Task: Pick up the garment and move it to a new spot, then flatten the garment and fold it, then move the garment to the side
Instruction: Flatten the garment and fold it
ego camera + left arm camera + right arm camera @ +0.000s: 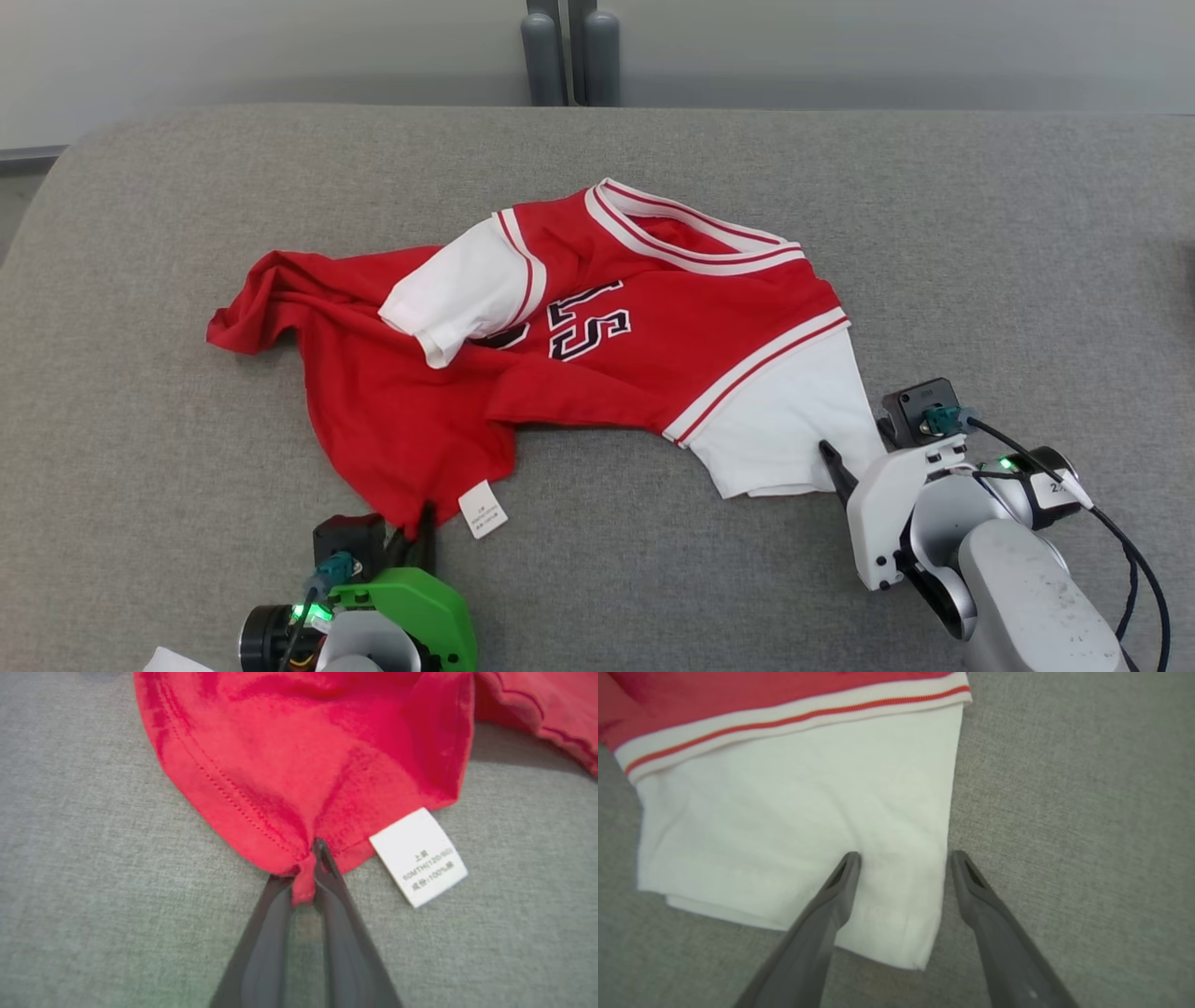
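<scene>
A red jersey-style garment (597,345) with white sleeves and striped trim lies rumpled on the grey cloth-covered table (980,233). My left gripper (417,537) is at its near hem, and in the left wrist view this gripper (306,877) is shut on a pinch of the red hem (261,812), beside a white care label (418,857). My right gripper (851,467) sits at the near corner of the white sleeve (784,429). Seen from the right wrist, it (906,858) stands open, its fingers astride the sleeve's corner (808,812), one resting on the cloth.
Two grey posts (569,51) rise behind the table's far edge. The table's left side rounds off near a pale floor strip (19,187). Bare grey surface lies to the right of the garment and along the near edge.
</scene>
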### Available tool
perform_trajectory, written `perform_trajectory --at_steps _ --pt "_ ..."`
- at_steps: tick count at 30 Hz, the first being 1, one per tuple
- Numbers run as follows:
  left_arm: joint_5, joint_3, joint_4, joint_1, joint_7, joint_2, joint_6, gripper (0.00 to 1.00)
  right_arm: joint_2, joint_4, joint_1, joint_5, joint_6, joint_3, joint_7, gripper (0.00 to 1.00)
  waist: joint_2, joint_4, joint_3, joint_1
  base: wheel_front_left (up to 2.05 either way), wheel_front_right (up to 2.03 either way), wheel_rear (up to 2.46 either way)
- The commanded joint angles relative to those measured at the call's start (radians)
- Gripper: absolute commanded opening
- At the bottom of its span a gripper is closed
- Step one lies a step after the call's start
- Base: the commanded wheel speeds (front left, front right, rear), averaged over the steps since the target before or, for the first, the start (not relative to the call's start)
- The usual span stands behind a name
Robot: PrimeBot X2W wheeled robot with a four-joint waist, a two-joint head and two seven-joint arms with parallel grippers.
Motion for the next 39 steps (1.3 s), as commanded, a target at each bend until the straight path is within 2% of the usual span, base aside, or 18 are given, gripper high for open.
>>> perform_trajectory --at_steps 1,6,7,8,10,14,18,21,23,25,28,30,34,36,39 --pt "-0.007 -0.007 0.03 0.005 0.013 0.003 -0.006 0.0 -0.008 0.032 0.048 -0.005 -0.004 -0.001 0.031 1.0 0.0 0.002 0.001 0.0 0.0 0.0 0.0" --pt "-0.015 -0.017 0.047 -0.008 0.011 0.003 -0.016 0.0 0.022 0.084 0.051 0.035 0.0 0.038 0.074 1.0 0.0 0.013 -0.004 0.0 0.0 0.0 0.0" --pt "-0.018 -0.017 0.047 -0.01 0.008 0.004 -0.018 0.0 0.035 0.086 0.048 0.063 0.002 0.05 0.058 0.37 0.0 0.016 -0.009 0.0 0.0 0.0 0.0" --pt "-0.02 -0.016 0.046 -0.009 0.009 0.007 -0.018 0.0 0.048 0.08 0.043 0.101 0.003 0.059 0.039 0.0 0.0 0.017 -0.014 0.0 0.0 0.0 0.0" --pt "-0.035 -0.005 0.029 0.002 0.007 0.014 -0.021 0.0 0.057 0.059 0.034 0.183 0.003 0.07 0.019 0.0 0.0 0.015 -0.027 0.0 0.0 0.0 0.0" --pt "-0.072 0.02 -0.086 0.032 0.025 0.032 -0.042 0.0 0.017 -0.059 0.008 0.343 -0.002 -0.003 -0.045 0.0 0.0 0.004 -0.054 0.0 0.0 0.0 0.0" --pt "-0.133 0.048 -0.329 0.078 0.09 0.065 -0.073 0.0 -0.031 -0.276 0.022 0.519 -0.002 -0.082 -0.05 0.0 0.0 -0.013 -0.069 0.0 0.0 0.0 0.0" --pt "-0.18 0.077 -0.583 0.093 0.179 0.109 -0.081 0.0 -0.066 -0.492 0.016 0.643 -0.002 -0.188 -0.032 0.0 0.0 -0.029 -0.063 0.0 0.0 0.0 0.0" --pt "-0.203 0.089 -0.746 0.07 0.247 0.134 -0.077 0.0 -0.061 -0.619 -0.016 0.708 -0.002 -0.264 -0.007 0.0 0.0 -0.041 -0.044 0.0 0.0 0.0 0.0" --pt "-0.231 0.103 -0.878 0.016 0.319 0.163 -0.079 0.0 -0.064 -0.715 -0.06 0.741 -0.002 -0.332 0.039 0.0 0.0 -0.052 -0.016 0.0 0.0 0.0 0.0" --pt "-0.264 0.122 -0.977 -0.117 0.422 0.198 -0.087 0.0 -0.066 -0.771 -0.176 0.752 -0.002 -0.401 0.121 0.0 0.0 -0.064 0.041 0.0 0.0 0.0 0.0" --pt "-0.3 0.117 -0.983 -0.242 0.484 0.198 -0.098 0.0 -0.079 -0.761 -0.289 0.711 -0.002 -0.432 0.17 0.0 0.0 -0.068 0.094 0.0 0.0 0.0 0.0" --pt "-0.328 0.092 -0.838 -0.535 0.587 0.194 -0.117 0.0 -0.068 -0.623 -0.565 0.602 -0.002 -0.451 0.209 0.0 0.0 -0.077 0.195 0.0 0.0 0.0 0.0" --pt "-0.313 0.088 -0.708 -0.68 0.588 0.177 -0.121 0.0 -0.053 -0.516 -0.695 0.534 -0.002 -0.446 0.189 0.0 0.0 -0.082 0.234 0.0 0.0 0.0 0.0" --pt "-0.271 0.107 -0.495 -0.887 0.507 0.143 -0.107 0.0 -0.007 -0.355 -0.882 0.45 -0.002 -0.438 0.098 0.0 0.0 -0.095 0.276 0.0 0.0 0.0 0.0"
